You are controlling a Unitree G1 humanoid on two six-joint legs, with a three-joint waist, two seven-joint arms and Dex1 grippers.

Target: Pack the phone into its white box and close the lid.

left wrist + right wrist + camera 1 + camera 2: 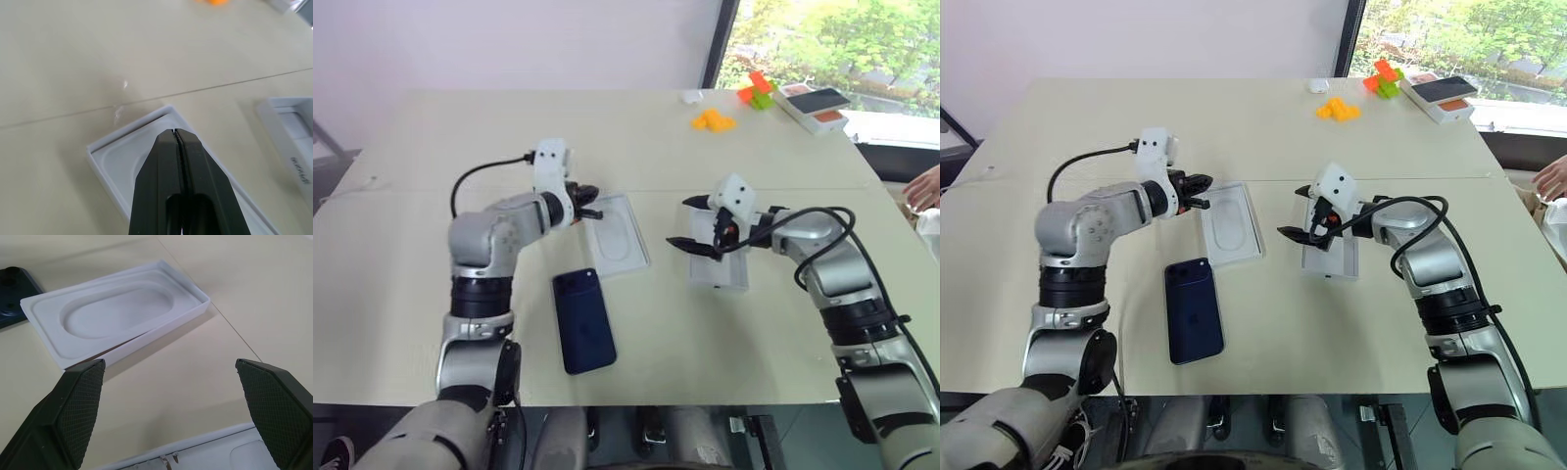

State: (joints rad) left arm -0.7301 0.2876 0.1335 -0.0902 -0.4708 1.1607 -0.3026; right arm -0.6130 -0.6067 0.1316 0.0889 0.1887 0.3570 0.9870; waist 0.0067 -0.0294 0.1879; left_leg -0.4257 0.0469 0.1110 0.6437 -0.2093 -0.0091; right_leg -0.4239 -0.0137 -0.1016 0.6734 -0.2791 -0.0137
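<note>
The dark navy phone [583,319] lies flat, back up, near the table's front edge. Just beyond it the white box [619,235] lies open, with an oval recess in its floor. My left gripper [597,211] is shut and empty, hovering over the box's left rim; its wrist view looks down on the box [112,161]. To the right, the lid [720,262] lies inside-up, with grey lettering on its side [293,166]. My right gripper [688,223] stands wide open above the lid's left edge, pointing toward the box [117,313], with nothing between its fingers.
At the far right of the table are orange blocks [713,120], orange and green blocks [759,90] and a box with an orange and dark print [815,106]. A person's hand [925,186] shows at the right edge. A seam [783,188] crosses the table.
</note>
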